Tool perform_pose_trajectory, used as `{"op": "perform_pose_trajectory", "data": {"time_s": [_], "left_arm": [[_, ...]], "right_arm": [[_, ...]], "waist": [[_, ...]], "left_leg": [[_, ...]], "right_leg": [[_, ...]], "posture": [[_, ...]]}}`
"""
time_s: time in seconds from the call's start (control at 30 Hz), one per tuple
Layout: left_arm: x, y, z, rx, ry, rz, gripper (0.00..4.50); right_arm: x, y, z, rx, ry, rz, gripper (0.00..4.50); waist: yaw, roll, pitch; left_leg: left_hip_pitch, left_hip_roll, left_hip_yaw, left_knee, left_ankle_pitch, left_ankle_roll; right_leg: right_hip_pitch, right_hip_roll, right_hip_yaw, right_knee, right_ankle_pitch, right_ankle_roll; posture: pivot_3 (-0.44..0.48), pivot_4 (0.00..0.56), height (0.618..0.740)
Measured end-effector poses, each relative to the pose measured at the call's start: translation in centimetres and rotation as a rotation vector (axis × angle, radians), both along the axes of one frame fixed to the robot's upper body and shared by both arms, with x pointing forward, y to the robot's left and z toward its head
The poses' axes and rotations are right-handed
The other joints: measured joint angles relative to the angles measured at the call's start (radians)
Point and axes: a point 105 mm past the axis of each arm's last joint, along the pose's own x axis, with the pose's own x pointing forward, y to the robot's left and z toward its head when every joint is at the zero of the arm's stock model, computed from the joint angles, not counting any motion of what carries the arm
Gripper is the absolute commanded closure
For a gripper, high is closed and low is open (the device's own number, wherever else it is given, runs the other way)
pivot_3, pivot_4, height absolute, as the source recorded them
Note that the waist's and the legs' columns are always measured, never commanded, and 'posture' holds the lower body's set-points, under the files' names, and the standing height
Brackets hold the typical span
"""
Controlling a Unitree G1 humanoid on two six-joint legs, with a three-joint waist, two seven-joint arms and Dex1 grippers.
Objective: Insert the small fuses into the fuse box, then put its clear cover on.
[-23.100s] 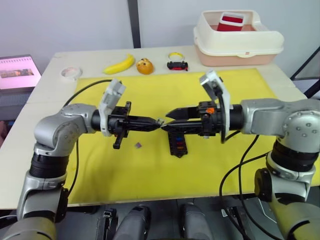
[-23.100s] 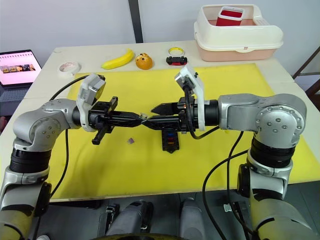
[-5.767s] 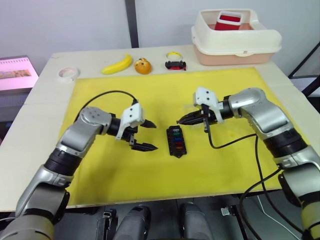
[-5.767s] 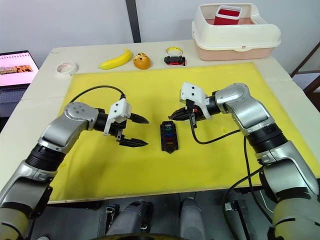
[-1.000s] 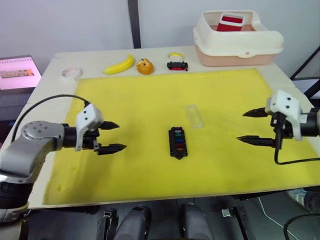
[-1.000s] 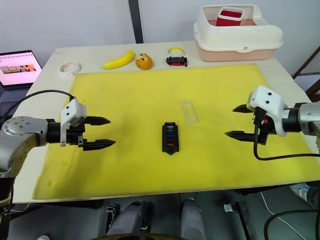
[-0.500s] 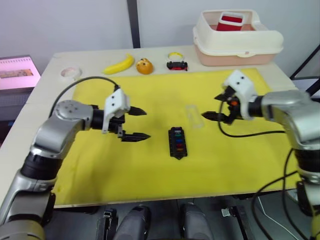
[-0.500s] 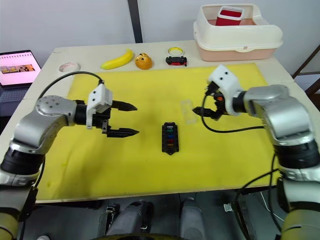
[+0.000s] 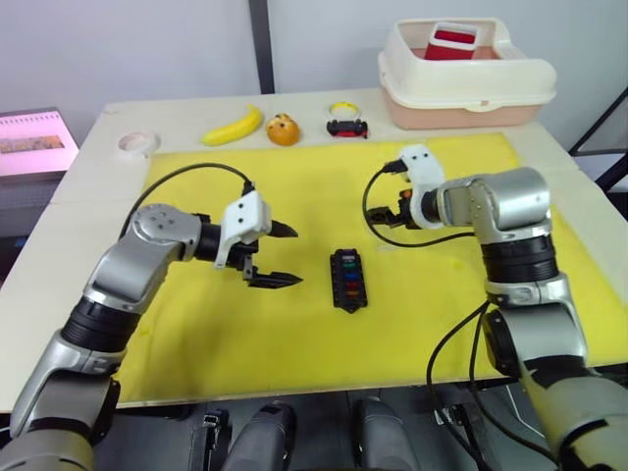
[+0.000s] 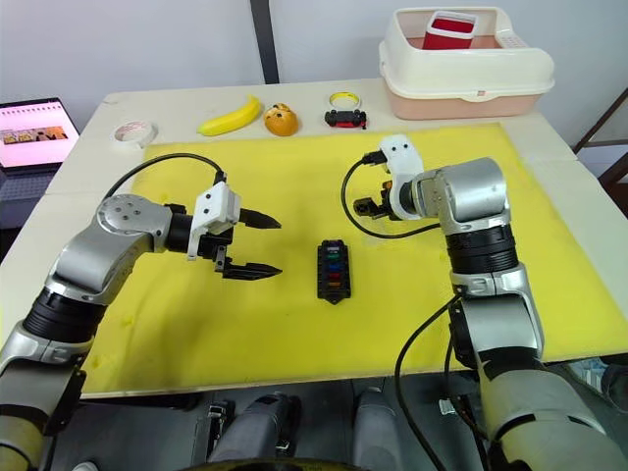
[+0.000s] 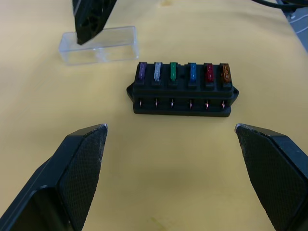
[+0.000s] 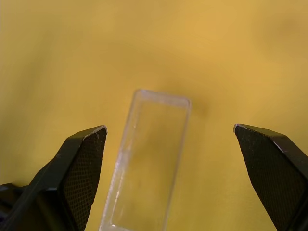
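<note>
**Both tools spread wide, right one over the clear cover**

The counter (image 9: pixel 88 177) carries a yellow mat (image 9: pixel 294 324) that spans most of its top. At the far right corner sits a cream tub (image 9: pixel 461 83) with a red container (image 9: pixel 451 41) inside. Along the far edge, off the mat, lie a banana (image 9: pixel 234 127), an orange (image 9: pixel 283 129), a small black-and-red toy car (image 9: pixel 347 128) with a yellow ring (image 9: pixel 343 109) behind it, and a roll of tape (image 9: pixel 138 143) towards the left.

The left tool (image 9: pixel 279 254) hangs low over the mat to the left of the fuse box (image 9: pixel 346 278), its fingers spread apart and holding nothing, pointing towards the box. The right tool (image 12: pixel 171 139) is turned down over the mat just beyond the box and to its right; its fingers are also wide apart, and the clear cover (image 12: pixel 147 185) lies flat on the mat between them, untouched.

The fuse box rests near the middle of the mat, lid off. The fuses (image 11: pixel 182 71) stand seated in a single row in its top: purple, grey, green, blue, red and orange.
</note>
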Motion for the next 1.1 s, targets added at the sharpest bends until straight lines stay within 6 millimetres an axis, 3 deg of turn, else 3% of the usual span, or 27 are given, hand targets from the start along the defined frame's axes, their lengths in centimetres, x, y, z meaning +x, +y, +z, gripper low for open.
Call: {"op": "perform_pose_trajectory", "data": {"time_s": [0.27,0.57,0.67,0.8,1.0,1.1], "left_arm": [[-0.3,0.1,-0.5,-0.007,0.004,0.026,0.0],[-0.2,0.0,-0.5,-0.016,-0.006,0.045,0.0],[-0.2,0.0,-0.5,-0.016,-0.006,0.045,0.0],[-0.2,0.0,-0.5,-0.018,-0.006,0.046,0.0],[-0.2,0.1,-0.6,-0.016,-0.003,0.046,0.0],[-0.8,0.6,-1.0,-0.014,0.036,0.066,0.0]], "right_arm": [[-0.4,1.1,-1.9,-0.052,0.034,0.025,0.01],[-1.3,1.5,-2.3,-0.108,0.01,0.044,0.01],[-1.6,1.5,-2.4,-0.118,0.007,0.041,0.84],[-1.9,1.7,-2.6,-0.127,0.005,0.046,2.73],[-1.9,1.9,-2.5,-0.164,-0.023,0.068,2.8],[-2.1,0.9,-1.9,-0.216,-0.041,0.113,2.8]], "waist": [[-0.002,0.0,0.0],[-0.001,0.0,0.0],[-0.001,0.0,0.0],[-0.001,0.0,0.0],[-0.001,0.0,0.0],[0.001,0.0,0.0]], "left_leg": [[0.0,0.0,0.0,0.0,0.0,0.0],[0.0,0.0,0.0,0.0,0.0,0.0],[0.0,0.0,0.0,0.0,0.0,0.0],[0.0,0.0,0.0,0.0,0.0,0.0],[0.0,0.0,0.0,0.0,0.0,0.0],[0.0,0.0,0.0,0.0,0.0,0.0]], "right_leg": [[0.0,0.0,0.0,0.0,0.0,0.0],[0.0,0.0,0.0,0.0,0.0,0.0],[0.0,0.0,0.0,0.0,0.0,0.0],[0.0,0.0,0.0,0.0,0.0,0.0],[0.0,0.0,0.0,0.0,0.0,0.0],[0.0,0.0,0.0,0.0,0.0,0.0]], "posture": [[0.0,0.15,0.74],[0.0,0.15,0.74],[0.0,0.15,0.74],[0.0,0.15,0.74],[0.0,0.15,0.74],[0.0,0.15,0.74]]}}
